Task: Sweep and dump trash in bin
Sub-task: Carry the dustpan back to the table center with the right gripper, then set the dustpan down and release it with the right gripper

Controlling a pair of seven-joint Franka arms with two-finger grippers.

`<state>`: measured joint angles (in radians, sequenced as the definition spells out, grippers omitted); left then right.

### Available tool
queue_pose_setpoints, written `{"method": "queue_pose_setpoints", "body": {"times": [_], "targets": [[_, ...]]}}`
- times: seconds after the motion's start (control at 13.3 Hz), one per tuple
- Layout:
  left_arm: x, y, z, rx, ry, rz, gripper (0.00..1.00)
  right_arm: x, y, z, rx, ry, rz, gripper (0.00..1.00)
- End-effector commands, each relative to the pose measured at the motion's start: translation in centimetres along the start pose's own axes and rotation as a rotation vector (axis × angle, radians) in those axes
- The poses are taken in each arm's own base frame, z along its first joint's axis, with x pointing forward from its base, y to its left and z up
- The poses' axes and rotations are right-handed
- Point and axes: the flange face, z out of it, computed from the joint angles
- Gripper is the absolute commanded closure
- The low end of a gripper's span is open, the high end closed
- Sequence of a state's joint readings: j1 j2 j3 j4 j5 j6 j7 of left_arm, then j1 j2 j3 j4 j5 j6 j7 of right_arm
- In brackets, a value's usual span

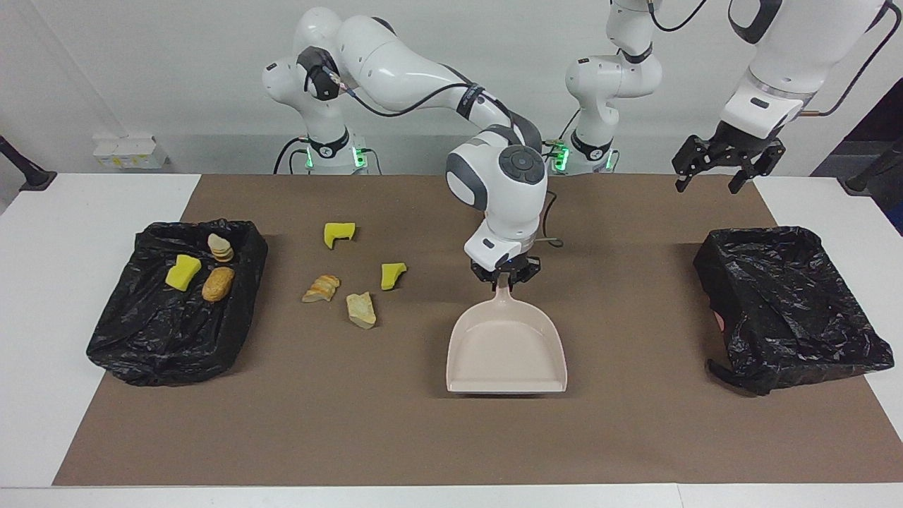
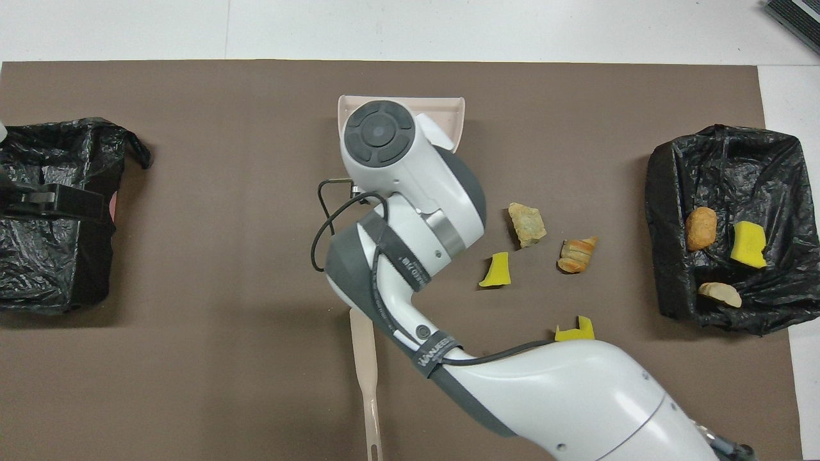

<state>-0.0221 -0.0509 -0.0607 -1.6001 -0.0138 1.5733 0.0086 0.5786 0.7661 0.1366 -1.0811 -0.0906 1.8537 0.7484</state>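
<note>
Bare brown mat (image 1: 635, 423) lay open from the dustpan (image 1: 506, 353) toward three o'clock in the facing view, up to a black-lined bin (image 1: 786, 303). Toward nine o'clock, four trash chunks (image 1: 360, 309) blocked the way.

— How many pieces of trash (image 1: 338, 271) are counted?
— Seven: four lying on the brown mat (image 1: 635, 437), three in one black-lined bin (image 1: 127, 339).
— And by kind?
— Three yellow wedges are seen and four tan lumps, though one lump's colour is hard to judge.
— Bins?
— Two are counted, the second bin (image 1: 790, 310) included.
— Tools?
— One dustpan (image 1: 506, 349) and one brush (image 2: 365, 378) are seen.
</note>
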Motion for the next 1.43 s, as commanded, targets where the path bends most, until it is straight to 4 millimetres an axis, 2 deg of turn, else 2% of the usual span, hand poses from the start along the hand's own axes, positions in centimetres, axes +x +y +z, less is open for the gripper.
{"method": "queue_pose_setpoints", "body": {"times": [0.0,0.15,0.3,0.45,0.67,0.75,0.9,0.97,1.2,1.35], "targets": [[-0.4,0.1,-0.6,0.012,-0.003,0.005,0.0,0.1,-0.8,0.8,0.024,-0.009,0.012,1.0],[-0.2,0.2,-0.4,0.009,0.009,0.01,0.0,-0.1,-0.8,1.4,0.019,-0.017,0.01,0.92],[0.0,0.0,0.5,0.008,0.008,0.005,0.0,-0.3,-0.9,2.0,0.019,-0.02,0.008,0.8],[0.5,0.2,1.0,0.007,0.028,0.008,0.0,-0.1,-0.8,2.4,0.018,-0.017,0.01,0.76],[0.9,0.8,1.2,0.004,0.04,0.016,0.0,0.6,-0.2,2.7,0.029,-0.006,0.023,0.64],[0.9,0.6,1.2,0.004,0.04,0.014,0.0,0.5,-0.1,2.9,0.026,-0.01,0.022,0.64],[0.8,0.7,1.6,0.005,0.033,0.015,0.0,0.6,0.0,2.9,0.017,-0.004,0.019,0.64],[0.8,0.7,1.6,0.005,0.033,0.015,0.0,0.6,0.0,2.9,0.015,-0.002,0.018,0.6],[0.8,0.8,1.9,0.003,0.028,0.015,0.0,0.9,0.1,2.7,0.026,0.009,0.022,0.44],[0.8,0.8,1.9,0.003,0.029,0.015,0.0,1.5,0.8,1.7,0.034,0.022,0.034,0.35]]}}
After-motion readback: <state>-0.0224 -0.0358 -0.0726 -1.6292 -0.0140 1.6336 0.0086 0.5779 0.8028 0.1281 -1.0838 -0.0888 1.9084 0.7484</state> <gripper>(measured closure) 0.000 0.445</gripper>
